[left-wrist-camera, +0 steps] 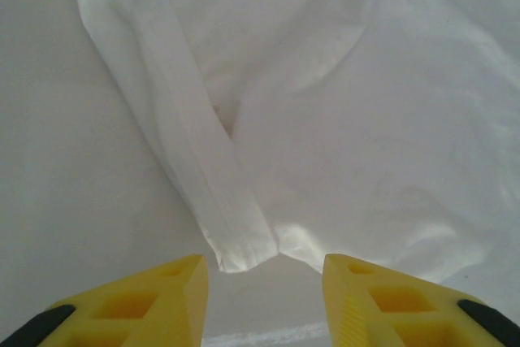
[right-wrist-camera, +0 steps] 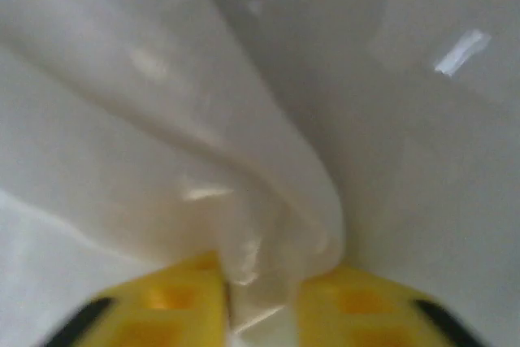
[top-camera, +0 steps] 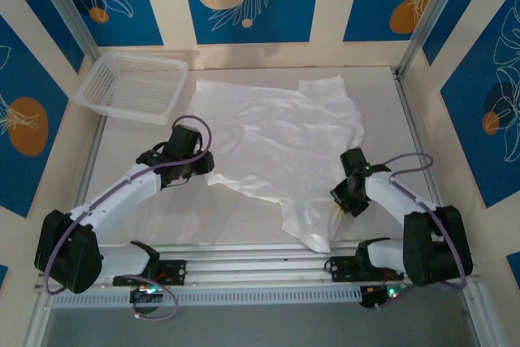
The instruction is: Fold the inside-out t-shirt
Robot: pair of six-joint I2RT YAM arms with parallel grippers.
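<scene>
The white t-shirt (top-camera: 276,140) lies spread and wrinkled on the desk (top-camera: 244,221), over the middle and the far right. Its long axis runs on a slant, from a far-left corner just beside the basket (top-camera: 134,87) to a narrow tail at the near right that ends close to the desk's near edge. A short sleeve juts out at the far right.

The right fingers (right-wrist-camera: 179,298) are closed on the shirt. They pinch a gathered ridge of cloth at the right side of the tail, and the fabric rises from them in a soft fold.

The left fingers (left-wrist-camera: 162,298) stand partly apart and hold nothing. They are at the shirt's near-left edge, where the corner of a stitched hem band points at the gap between them — just ahead of the tips and apart from both.

The white mesh basket sits at the far left of the desk.
</scene>
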